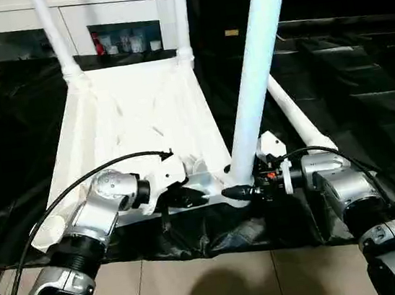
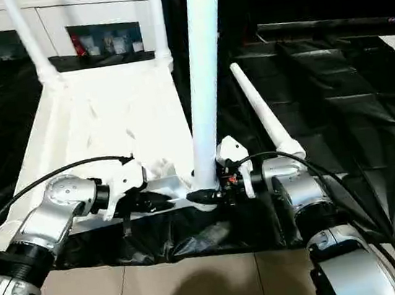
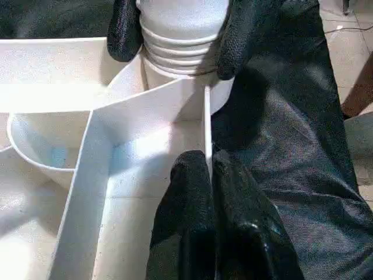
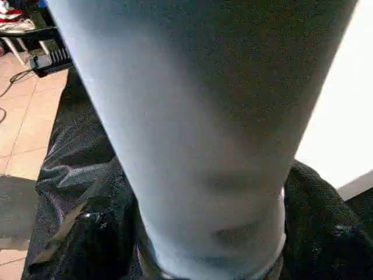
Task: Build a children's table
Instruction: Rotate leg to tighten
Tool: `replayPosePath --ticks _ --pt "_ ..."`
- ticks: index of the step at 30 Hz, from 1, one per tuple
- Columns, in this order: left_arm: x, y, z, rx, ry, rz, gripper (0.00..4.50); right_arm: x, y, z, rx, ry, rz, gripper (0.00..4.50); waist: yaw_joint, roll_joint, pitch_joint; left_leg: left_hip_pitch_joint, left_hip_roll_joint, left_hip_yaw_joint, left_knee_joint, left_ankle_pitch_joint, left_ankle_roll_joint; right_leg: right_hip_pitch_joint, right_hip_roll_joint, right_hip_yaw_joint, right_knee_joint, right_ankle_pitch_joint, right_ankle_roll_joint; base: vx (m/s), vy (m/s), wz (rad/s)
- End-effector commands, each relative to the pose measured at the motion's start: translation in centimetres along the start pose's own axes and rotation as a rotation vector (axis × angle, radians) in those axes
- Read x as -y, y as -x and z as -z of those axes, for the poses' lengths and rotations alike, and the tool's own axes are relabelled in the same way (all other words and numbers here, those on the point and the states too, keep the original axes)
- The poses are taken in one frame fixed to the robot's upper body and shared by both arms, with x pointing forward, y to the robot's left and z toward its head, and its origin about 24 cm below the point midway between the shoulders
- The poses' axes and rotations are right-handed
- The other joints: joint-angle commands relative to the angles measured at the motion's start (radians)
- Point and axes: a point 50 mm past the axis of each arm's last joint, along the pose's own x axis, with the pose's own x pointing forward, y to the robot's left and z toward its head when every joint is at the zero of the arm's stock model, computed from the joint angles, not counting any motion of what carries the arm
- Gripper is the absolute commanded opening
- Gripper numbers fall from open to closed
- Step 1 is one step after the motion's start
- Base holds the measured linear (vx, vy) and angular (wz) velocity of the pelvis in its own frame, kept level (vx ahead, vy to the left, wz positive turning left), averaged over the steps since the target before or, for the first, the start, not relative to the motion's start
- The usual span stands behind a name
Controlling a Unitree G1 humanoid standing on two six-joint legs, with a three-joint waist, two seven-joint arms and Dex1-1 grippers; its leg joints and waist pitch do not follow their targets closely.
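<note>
Here, the left gripper [image 3: 210, 175] has its two black fingers pressed together, pinching the thin rim wall of the white rectangular plastic table top [image 1: 135, 119], which lies upside down on the black plastic sheet [image 1: 364, 82]. Just past this gripper's tips is the corner socket, and in it stands a long white tapered tubular leg [image 1: 256, 67], upright.

The right gripper [image 3: 175, 35] has its fingers spread about as wide as this leg and placed around the ribbed lower end, one finger on each side, touching it just above the socket. So both grippers meet at the same near corner of the top, the left from one side and the right from the other.

Beyond the grippers, two more white legs [image 1: 55, 35] stand in the far corner sockets. A fourth white leg [image 2: 262, 113] lies flat on the sheet, beside the right gripper's forearm and apart from the top.
</note>
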Motion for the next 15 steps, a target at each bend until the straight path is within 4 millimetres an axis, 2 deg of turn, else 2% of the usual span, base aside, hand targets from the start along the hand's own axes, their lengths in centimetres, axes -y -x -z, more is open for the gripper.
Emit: replayPosePath --ticks 1,4,5,6,7,8,10,11,14,15 --pt "-0.4 -1.0 -1.4 0.037 -0.033 -0.039 0.0 -0.7 -1.7 -0.1 -0.004 0.012 -0.038 2.76 -0.001 -0.001 -0.068 0.015 0.048 -0.019 -0.063 -0.268 0.034 0.044 -0.064 0.044 -0.068 -0.275 -0.216 0.0 0.0 0.0" --pt "-1.1 -1.3 -1.4 0.03 -0.006 -0.134 0.0 0.0 -2.2 0.2 -0.005 -0.04 0.094 2.74 -0.005 -0.004 -0.065 0.018 0.045 -0.02 -0.066 -0.298 0.015 0.041 -0.065 0.045 -0.074 -0.335 -0.198 0.0 0.0 0.0" --pt "-1.5 -1.6 -1.6 0.034 0.018 -0.201 0.0 0.5 -2.5 0.2 0.004 -0.074 0.18 2.73 -0.009 -0.006 -0.065 0.017 0.045 -0.022 -0.067 -0.302 0.009 0.043 -0.066 0.045 -0.076 -0.356 -0.191 0.0 0.0 0.0" --pt "-1.8 -1.8 -1.7 0.04 0.039 -0.24 0.0 0.7 -2.7 0.3 0.01 -0.087 0.234 2.73 -0.018 -0.006 -0.061 0.02 0.042 -0.024 -0.069 -0.321 -0.004 0.037 -0.065 0.045 -0.081 -0.394 -0.185 0.0 0.0 0.0" --pt "-2.0 -2.0 -1.8 0.04 0.065 -0.282 0.0 1.0 -2.9 0.3 0.015 -0.105 0.296 2.73 -0.022 -0.006 -0.063 0.022 0.042 -0.027 -0.068 -0.332 -0.014 0.038 -0.069 0.044 -0.083 -0.421 -0.179 0.0 0.0 0.0" --pt "-2.3 -2.4 -2.0 0.036 0.091 -0.334 0.0 1.4 -3.2 0.5 0.016 -0.137 0.373 2.72 -0.026 -0.008 -0.063 0.018 0.041 -0.028 -0.069 -0.324 -0.016 0.042 -0.069 0.044 -0.083 -0.422 -0.173 0.0 0.0 0.0" --pt "-2.5 -3.2 -2.3 0.027 0.124 -0.391 0.0 1.7 -3.8 0.5 0.022 -0.18 0.467 2.72 -0.034 -0.01 -0.064 0.016 0.041 -0.028 -0.069 -0.322 -0.012 0.04 -0.067 0.044 -0.084 -0.414 -0.166 0.0 0.0 0.0" --pt "-2.5 -4.0 -2.7 0.027 0.138 -0.42 0.0 1.8 -4.4 0.6 0.026 -0.212 0.532 2.72 -0.036 -0.01 -0.064 0.02 0.039 -0.027 -0.067 -0.324 -0.006 0.038 -0.066 0.044 -0.087 -0.412 -0.167 0.0 0.0 0.0" --pt "-2.4 -5.5 -3.6 0.021 0.156 -0.477 0.0 1.7 -5.8 0.4 0.026 -0.23 0.633 2.72 -0.039 -0.009 -0.066 0.017 0.037 -0.025 -0.064 -0.302 0.006 0.04 -0.065 0.044 -0.087 -0.381 -0.169 0.0 0.0 0.0" --pt "-2.4 -5.9 -3.9 0.024 0.156 -0.486 0.0 1.5 -6.3 0.2 0.035 -0.225 0.634 3.28 -0.039 -0.009 -0.067 0.016 0.037 -0.023 -0.063 -0.297 0.01 0.039 -0.065 0.045 -0.086 -0.365 -0.17 0.0 0.0 0.0"
